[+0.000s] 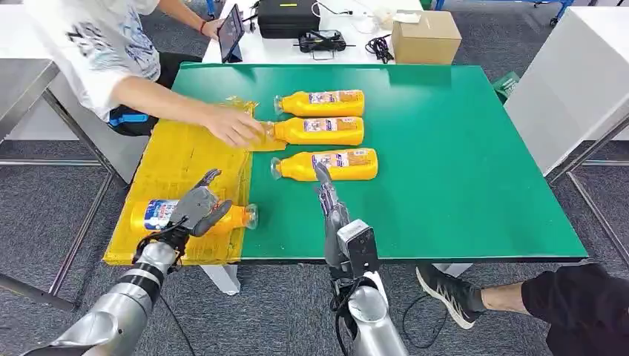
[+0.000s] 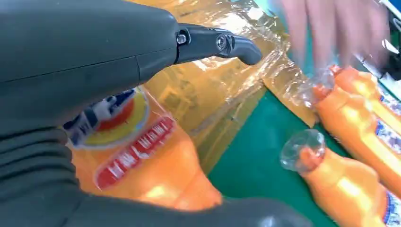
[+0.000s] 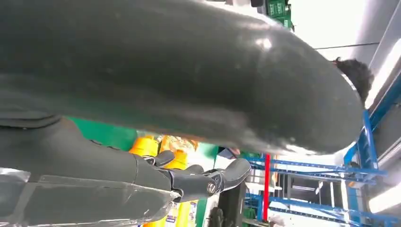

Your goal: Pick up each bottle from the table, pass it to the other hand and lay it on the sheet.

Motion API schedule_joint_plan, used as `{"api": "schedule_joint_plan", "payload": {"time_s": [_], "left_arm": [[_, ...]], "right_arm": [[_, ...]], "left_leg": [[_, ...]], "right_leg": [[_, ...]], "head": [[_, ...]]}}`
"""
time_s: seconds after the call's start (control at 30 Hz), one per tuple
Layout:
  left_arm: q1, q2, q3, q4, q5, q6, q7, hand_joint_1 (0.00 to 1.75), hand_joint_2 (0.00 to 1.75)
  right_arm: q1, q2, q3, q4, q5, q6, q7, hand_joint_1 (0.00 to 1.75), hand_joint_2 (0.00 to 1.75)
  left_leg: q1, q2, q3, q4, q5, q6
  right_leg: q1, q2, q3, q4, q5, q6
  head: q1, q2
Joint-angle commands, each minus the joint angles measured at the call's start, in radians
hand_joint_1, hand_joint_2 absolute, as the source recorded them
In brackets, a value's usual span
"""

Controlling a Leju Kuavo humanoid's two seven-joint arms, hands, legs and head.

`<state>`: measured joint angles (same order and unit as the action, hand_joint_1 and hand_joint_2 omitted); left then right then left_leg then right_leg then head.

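Note:
An orange bottle [image 1: 152, 215] [image 2: 137, 161] lies on its side on the yellow sheet [image 1: 178, 156] [image 2: 213, 90] at the table's left. My left hand [image 1: 199, 206] [image 2: 94, 56] hovers over it with fingers [image 2: 217, 42] stretched out and lifted, thumb beside the bottle. Three more orange bottles lie on the green table [image 1: 460, 170]: far [image 1: 326, 103], middle [image 1: 326, 130] and near [image 1: 341, 164]. My right hand [image 1: 328, 196] [image 3: 189, 71] reaches forward, open, fingertips at the near bottle's side. A person's hand [image 1: 234, 126] rests at the middle bottle's cap.
The person sits at the far left, their arm across the sheet. A cardboard box [image 1: 425, 37], a black case [image 1: 288, 16] and a tablet [image 1: 230, 33] stand beyond the table. Another person's shoe [image 1: 445, 293] is on the floor by the front edge.

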<state>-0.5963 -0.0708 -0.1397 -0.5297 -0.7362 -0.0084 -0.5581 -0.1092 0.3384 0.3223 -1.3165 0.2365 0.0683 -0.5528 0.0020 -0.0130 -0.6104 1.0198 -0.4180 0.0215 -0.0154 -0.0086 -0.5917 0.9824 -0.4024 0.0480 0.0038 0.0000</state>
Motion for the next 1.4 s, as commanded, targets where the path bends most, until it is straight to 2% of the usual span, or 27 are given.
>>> {"api": "schedule_joint_plan", "payload": {"time_s": [0.03,0.1,0.27,0.3,0.4,0.43,0.53,0.73,0.77,0.87,0.9,0.93,0.97,1.0,1.03,1.13,1.27,1.3,1.33,1.4], "left_arm": [[0.157,-0.129,0.172,-0.519,-0.216,0.354,0.128,0.00,0.00],[0.190,-0.171,0.236,-0.634,-0.231,0.381,0.101,0.00,0.00],[0.207,-0.226,0.306,-0.718,-0.092,0.349,0.039,0.00,0.00],[0.209,-0.246,0.335,-0.733,0.021,0.302,0.030,0.00,1.75],[0.208,-0.256,0.346,-0.741,0.084,0.273,0.037,0.00,1.75],[0.212,-0.273,0.366,-0.747,0.177,0.222,0.046,0.00,1.75],[0.239,-0.277,0.352,-0.761,0.243,0.195,0.049,0.00,1.75],[0.249,-0.274,0.347,-0.770,0.248,0.195,0.049,0.00,1.75],[0.249,-0.274,0.347,-0.770,0.248,0.195,0.049,0.00,1.75],[0.283,-0.277,0.340,-0.774,0.294,0.174,0.065,0.00,1.75],[0.305,-0.275,0.331,-0.773,0.316,0.156,0.078,0.00,1.75],[0.330,-0.271,0.318,-0.772,0.312,0.148,0.072,0.00,1.75],[0.347,-0.268,0.309,-0.771,0.309,0.140,0.067,0.00,1.75],[0.366,-0.261,0.293,-0.778,0.293,0.139,0.048,0.00,1.75],[0.381,-0.258,0.284,-0.786,0.274,0.151,0.037,0.00,1.75],[0.420,-0.264,0.285,-0.805,0.276,0.141,0.033,0.00,1.75],[0.440,-0.265,0.279,-0.781,0.285,0.106,0.022,0.00,1.75],[0.444,-0.267,0.276,-0.778,0.285,0.104,0.021,0.00,1.75],[0.444,-0.267,0.276,-0.778,0.285,0.104,0.021,0.00,1.75],[0.444,-0.267,0.276,-0.778,0.285,0.104,0.021,0.00,1.75]], "right_arm": [[0.041,-0.018,0.031,-0.030,0.018,-0.024,0.003,0.00,0.00],[0.043,-0.022,0.043,-0.032,0.016,-0.043,-0.002,0.00,0.00],[0.075,-0.046,0.056,-0.095,0.038,-0.081,-0.011,0.00,0.00],[0.077,-0.055,0.052,-0.120,0.058,-0.113,-0.012,0.00,0.00],[0.052,-0.061,0.033,-0.150,0.068,-0.124,0.015,0.00,0.00],[0.048,-0.067,0.022,-0.167,0.123,-0.167,0.032,0.00,0.00],[0.050,-0.081,-0.003,-0.204,0.192,-0.191,0.073,0.00,0.00],[0.054,-0.077,-0.012,-0.209,0.195,-0.180,0.079,0.00,0.00],[0.054,-0.077,-0.012,-0.209,0.195,-0.180,0.079,0.00,1.75],[0.048,-0.086,-0.045,-0.211,0.279,-0.209,0.129,0.00,1.75],[0.044,-0.093,-0.058,-0.211,0.365,-0.206,0.192,0.00,1.75],[0.038,-0.105,-0.074,-0.203,0.414,-0.200,0.223,0.00,1.75],[0.027,-0.120,-0.076,-0.188,0.453,-0.187,0.246,0.00,1.75],[0.012,-0.127,-0.088,-0.165,0.476,-0.184,0.255,0.00,1.75],[-0.005,-0.145,-0.082,-0.140,0.521,-0.168,0.284,0.00,1.75],[-0.056,-0.177,-0.078,-0.047,0.569,-0.129,0.337,0.00,1.75],[-0.120,-0.234,-0.041,0.126,0.585,-0.073,0.365,0.00,1.75],[-0.128,-0.241,-0.037,0.152,0.589,-0.083,0.366,0.00,1.75],[-0.128,-0.241,-0.037,0.152,0.589,-0.083,0.366,0.00,1.75],[-0.128,-0.241,-0.037,0.152,0.589,-0.083,0.366,0.00,1.75]], "left_leg": [[0.001,0.000,-0.002,0.001,-0.001,-0.001],[0.002,0.004,-0.005,0.001,-0.002,-0.001],[0.001,0.005,-0.009,0.001,-0.001,-0.001],[0.001,0.006,-0.008,0.001,-0.003,-0.001],[0.001,0.006,-0.009,0.001,-0.003,-0.001],[0.001,0.005,-0.012,0.001,-0.001,-0.001],[0.001,0.006,-0.011,0.001,-0.002,-0.001],[0.001,0.006,-0.007,0.000,-0.004,-0.002],[0.001,0.005,-0.011,0.000,-0.002,-0.001],[0.001,0.005,-0.010,-0.001,-0.002,-0.001],[0.001,0.006,-0.009,-0.001,-0.002,-0.001],[0.001,0.006,-0.007,-0.001,-0.003,-0.001],[0.000,0.005,-0.012,-0.001,-0.001,0.000],[0.001,0.007,-0.006,-0.002,-0.002,-0.001],[0.000,0.006,-0.007,-0.002,-0.003,-0.001],[0.000,0.007,-0.010,-0.001,-0.002,0.000],[0.001,0.010,-0.004,-0.003,-0.003,-0.001],[0.001,0.007,-0.009,-0.002,-0.001,0.000],[0.001,0.008,-0.007,-0.003,-0.002,-0.001],[0.000,0.005,-0.012,-0.001,-0.001,0.000]], "right_leg": [[0.001,-0.001,-0.002,0.000,-0.001,-0.002],[0.002,0.002,-0.005,0.000,0.000,-0.002],[0.001,0.002,-0.010,0.000,0.001,-0.003],[0.002,0.003,-0.009,0.000,0.000,-0.003],[0.002,0.003,-0.010,0.000,0.000,-0.003],[0.001,0.002,-0.013,0.000,0.001,-0.003],[0.002,0.003,-0.012,0.000,0.001,-0.003],[0.002,0.003,-0.008,-0.001,-0.001,-0.004],[0.001,0.002,-0.013,-0.001,0.001,-0.003],[0.001,0.002,-0.012,-0.001,0.001,-0.003],[0.002,0.003,-0.011,-0.002,0.001,-0.003],[0.002,0.003,-0.009,-0.002,0.000,-0.004],[0.001,0.002,-0.014,-0.001,0.002,-0.002],[0.001,0.004,-0.008,-0.003,0.001,-0.003],[0.001,0.003,-0.009,-0.003,0.000,-0.003],[0.001,0.004,-0.012,-0.002,0.002,-0.003],[0.002,0.007,-0.006,-0.006,0.002,-0.004],[0.001,0.004,-0.010,-0.004,0.002,-0.003],[0.002,0.005,-0.008,-0.005,0.002,-0.003],[0.001,0.002,-0.013,-0.002,0.002,-0.002]], "head": [[0.000,0.000],[0.000,0.000],[0.000,0.000],[0.000,0.000],[0.000,0.000],[0.000,0.000],[0.000,0.000],[0.000,0.000],[0.000,0.000],[0.000,0.000],[0.000,0.000],[0.000,0.000],[0.000,0.000],[0.000,0.000],[0.000,0.000],[0.000,0.000],[0.000,0.000],[-0.001,0.000],[0.000,0.000],[0.000,0.000]]}}
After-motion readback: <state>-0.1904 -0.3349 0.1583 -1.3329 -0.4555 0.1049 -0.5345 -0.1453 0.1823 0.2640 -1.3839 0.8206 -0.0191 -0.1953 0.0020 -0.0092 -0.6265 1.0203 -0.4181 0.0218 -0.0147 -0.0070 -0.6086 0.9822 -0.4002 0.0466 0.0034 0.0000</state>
